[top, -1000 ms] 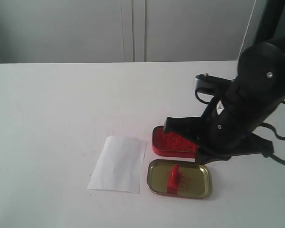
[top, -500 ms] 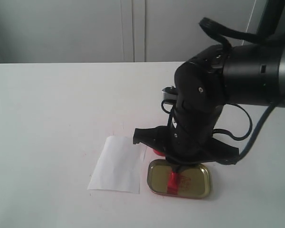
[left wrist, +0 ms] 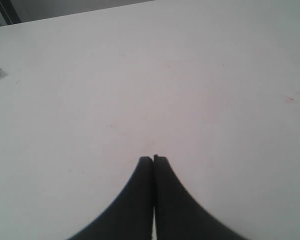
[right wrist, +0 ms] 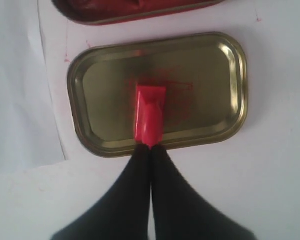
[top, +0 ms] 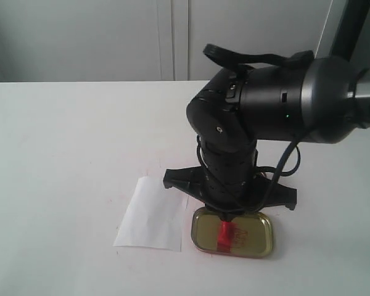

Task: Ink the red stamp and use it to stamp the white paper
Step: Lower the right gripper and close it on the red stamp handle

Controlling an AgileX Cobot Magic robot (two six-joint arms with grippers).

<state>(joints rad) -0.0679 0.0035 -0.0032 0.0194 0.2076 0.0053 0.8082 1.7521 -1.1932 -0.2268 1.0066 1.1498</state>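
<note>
Swung over from the ink tin [right wrist: 107, 6], the right fingers [right wrist: 132, 192] are now held pressed together just over the red stamp [right wrist: 150, 112] (ungrasped, so inking is pending).

I read this as a robotics lab or test room. I am looking across a plain white bench [top: 61, 154], with a black robot arm [top: 265, 105] reaching in from the right. Beyond the far edge stands a flat, pale grey wall [top: 80, 37] of panels split by vertical seams, evenly lit.
</note>
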